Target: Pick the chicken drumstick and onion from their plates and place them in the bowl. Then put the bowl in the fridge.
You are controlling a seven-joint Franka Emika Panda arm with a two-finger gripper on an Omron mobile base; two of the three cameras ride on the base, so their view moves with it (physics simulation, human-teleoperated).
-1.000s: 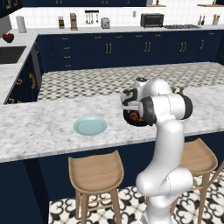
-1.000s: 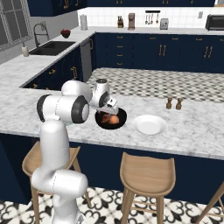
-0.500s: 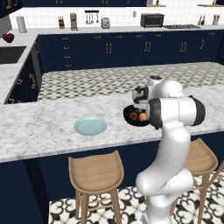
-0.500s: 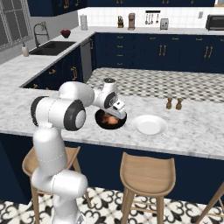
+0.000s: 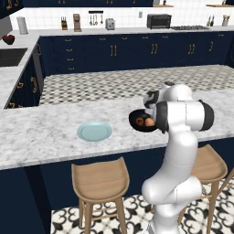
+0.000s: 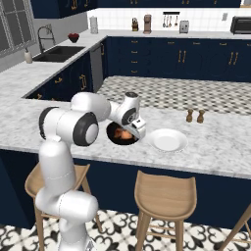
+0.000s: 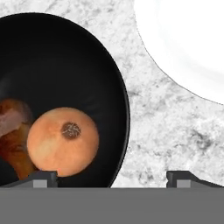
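Note:
The black bowl (image 7: 65, 65) holds the round orange onion (image 7: 63, 141) and, beside it, the reddish-brown chicken drumstick (image 7: 11, 138). My gripper (image 7: 112, 178) hangs open just above the bowl's rim on the side toward the white plate (image 7: 188, 39). One fingertip is over the bowl near the onion, the other over bare marble, and nothing is between them. From the right, the gripper (image 6: 139, 128) sits between the bowl (image 6: 115, 132) and the white plate (image 6: 168, 139). The light blue plate (image 5: 94, 131) lies bare, left of the bowl (image 5: 134, 119). The fridge is out of view.
Two small brown shakers (image 6: 194, 116) stand on the marble island counter (image 6: 215, 147) behind the white plate. Wooden stools (image 5: 99, 180) stand under the counter's near edge. A sink (image 6: 59, 53) is set in the far left counter.
The hand has shifted a little from over the bowl's middle toward its rim on the white plate's side, and the jaws have spread slightly wider. Onion and drumstick stay in the bowl.

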